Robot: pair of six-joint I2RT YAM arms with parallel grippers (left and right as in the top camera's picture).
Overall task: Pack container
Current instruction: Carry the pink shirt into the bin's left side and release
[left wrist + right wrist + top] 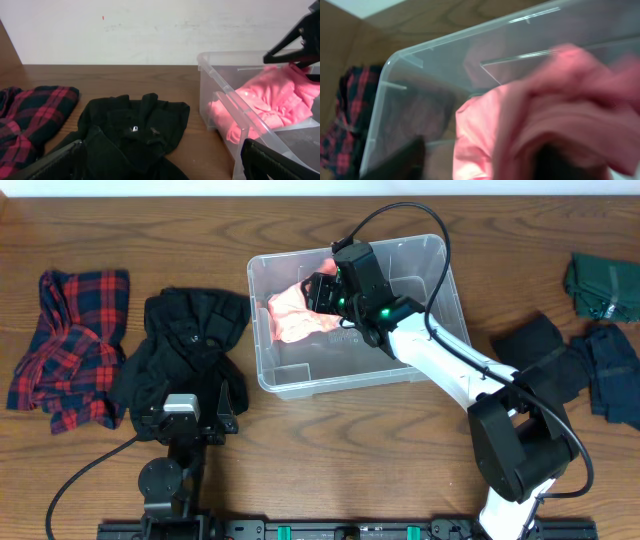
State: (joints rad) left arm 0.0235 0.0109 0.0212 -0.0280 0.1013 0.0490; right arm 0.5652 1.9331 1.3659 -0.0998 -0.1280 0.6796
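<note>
The clear plastic container (350, 385) stands at the table's centre; it also shows in the left wrist view (220, 80) and the right wrist view (395, 60). A pink garment (295, 315) lies bunched in its left half, seen too in the left wrist view (270, 100) and, blurred, in the right wrist view (545, 110). My right gripper (322, 292) is inside the container just over the pink garment, with its fingers (480, 160) spread apart and cloth between them. My left gripper (190, 415) is open and empty, low over the near edge of a black garment (190, 340).
A red plaid shirt (70, 345) lies at the far left. A dark green cloth (603, 285) lies at the far right, with a black garment (545, 355) and a navy one (615, 375) in front of it. The black garment (135, 130) lies left of the container.
</note>
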